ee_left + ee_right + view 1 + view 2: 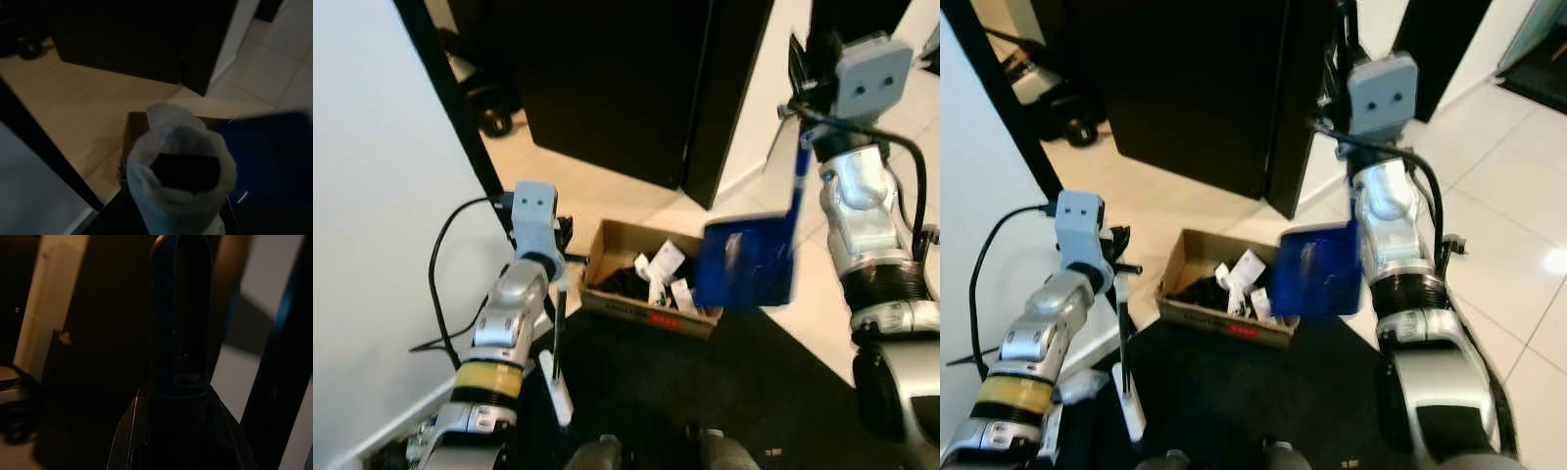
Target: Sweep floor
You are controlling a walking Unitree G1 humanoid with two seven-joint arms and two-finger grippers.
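- The floor [607,196] is pale wood near the doorway and turns to white tiles on the robot's right.
- A tall black door or cabinet front [607,78] stands ahead, and a white wall [372,196] with a black edge runs along the robot's left.
- A dark mat [705,382] covers the floor just in front of the robot, reaching up to the cardboard box.
- The right arm [871,225] is raised high, and its right pincer [800,98] sits at the top of the dustpan's blue handle. The right wrist view shows the handle running straight along the fingers, but it is too dark to tell how tightly they close.
- The left arm [514,304] reaches forward, its left pincer [563,257] at the top of a thin dark broom stick [558,323]. I cannot tell how far its fingers are open.
- The blue dustpan [746,260] hangs tilted over the right end of the box, its pan facing the box.
- The cardboard box [646,313] lies open on the floor at the mat's far edge, with black and white scraps [658,274] inside and a red label on its near wall.
- The white broom head [558,390] rests on the mat, left of the box.
- A black cable [440,284] loops along the wall beside the left arm.
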